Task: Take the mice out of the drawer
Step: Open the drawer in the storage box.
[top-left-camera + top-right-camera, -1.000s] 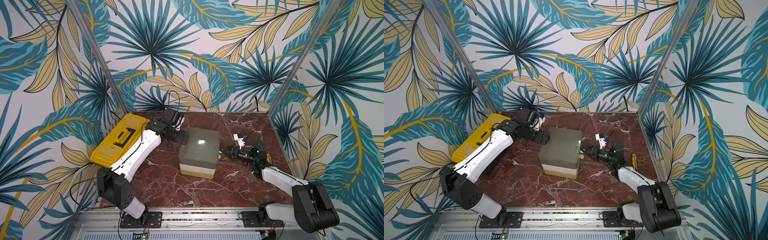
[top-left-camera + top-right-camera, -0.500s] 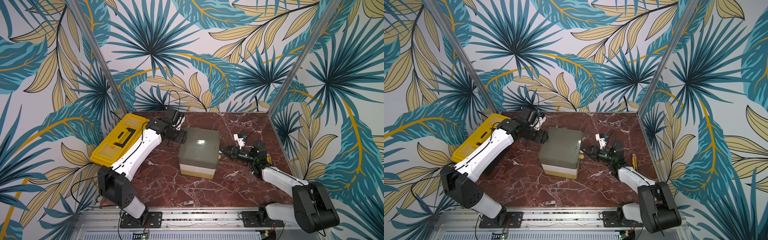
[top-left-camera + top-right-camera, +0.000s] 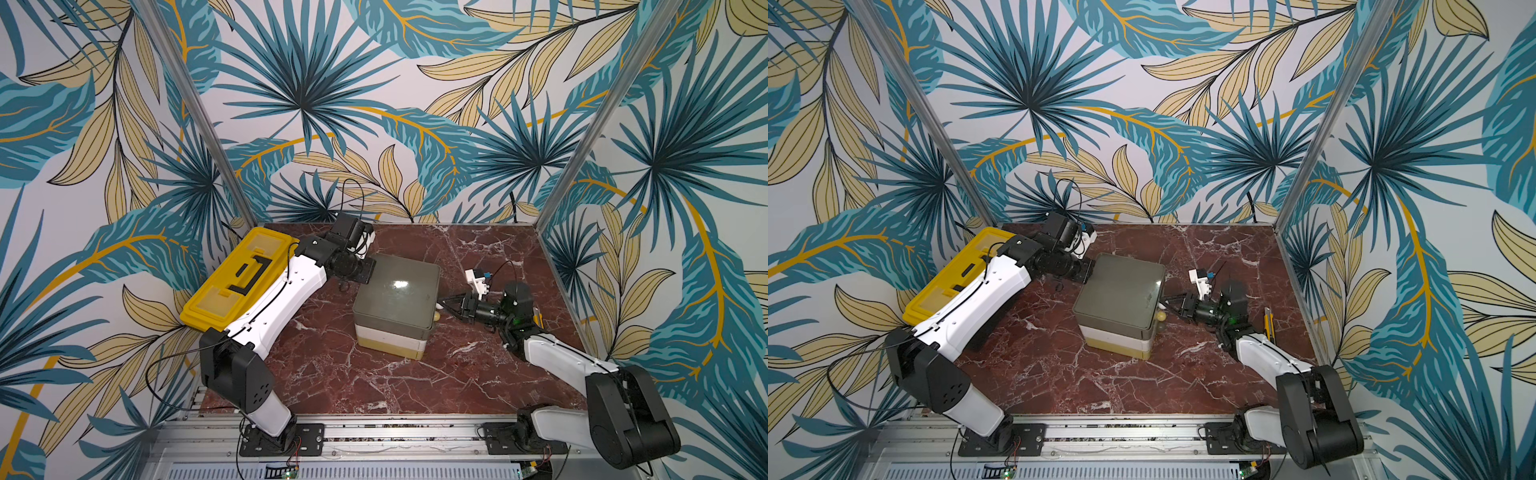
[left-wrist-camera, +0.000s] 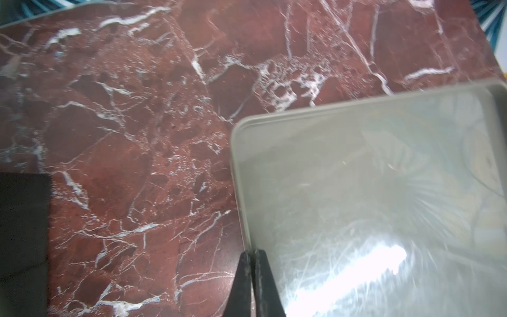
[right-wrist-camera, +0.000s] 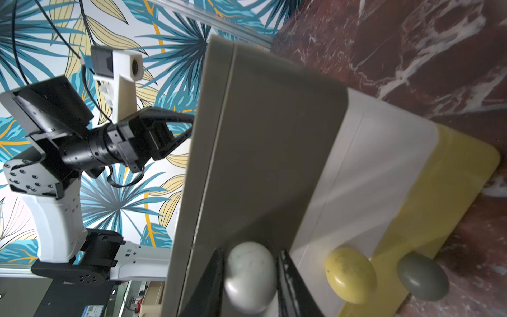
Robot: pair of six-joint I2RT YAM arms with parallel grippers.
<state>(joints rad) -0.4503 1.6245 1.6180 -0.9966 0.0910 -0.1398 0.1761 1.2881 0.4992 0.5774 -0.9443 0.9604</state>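
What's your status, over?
Left hand shut, at top edge of grey-topped plastic drawer box. Right hand shut on white round knob. Box closed; mice unseen.

Bright overhead glare on drawer unit [image 3: 397, 303]

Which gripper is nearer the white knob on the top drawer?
Right. Right gripper grips the white knob; left gripper sits shut at the drawer unit's opposite top edge.

Chest [image 3: 395, 291] stands upright mid-desk [image 3: 332, 374], its three stacked drawers all shut: grey top drawer [image 5: 274, 164] with white knob [image 5: 249, 274], white middle drawer [image 5: 370, 178] with yellow knob [image 5: 349, 274], yellow bottom drawer [image 5: 439, 205] with grey knob [image 5: 422, 275]. Mice out of sight.
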